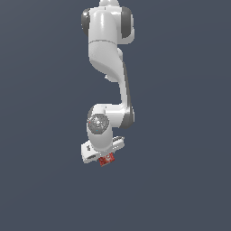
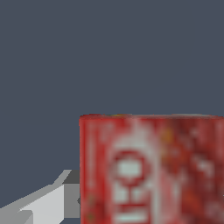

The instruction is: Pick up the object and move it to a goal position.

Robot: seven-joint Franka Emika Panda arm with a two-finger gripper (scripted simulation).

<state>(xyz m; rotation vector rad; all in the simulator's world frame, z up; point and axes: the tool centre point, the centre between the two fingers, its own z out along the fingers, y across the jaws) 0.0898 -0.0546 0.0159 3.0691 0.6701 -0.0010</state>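
Panda arm (image 1: pixel 108 67) hangs down the middle of the exterior view over a flat, unmarked slate-grey ground (image 1: pixel 180 180); no table edge, corner or goal marker shows in either view, so there is nothing to fix places against beyond the arm itself. Gripper (image 1: pixel 103 155) sits at the low end of the arm, its white body tilted across the frame, and the red box (image 1: pixel 107 159) pokes out from beneath it, touching or nearly touching the underside. Whether the jaws are closed on it cannot be told: the exterior view hides the fingers behind the hand, and the wrist view shows only one grey finger (image 2: pixel 48 199) beside the box's edge, with the opposite side cut off by the frame. Judgement: the step is either closing on the box or starting the carry. To do it well, confirm firm contact on both flanks before any lift, keep the box square between the fingers, and move slowly; a small, light carton gripped off-centre could twist or slip. The box itself: small, far smaller than the hand, rectangular, straight top edge and sharp corner in the wrist view, red face mottled with whitish label marks including a ring-shaped figure; lettering too blurred to read.
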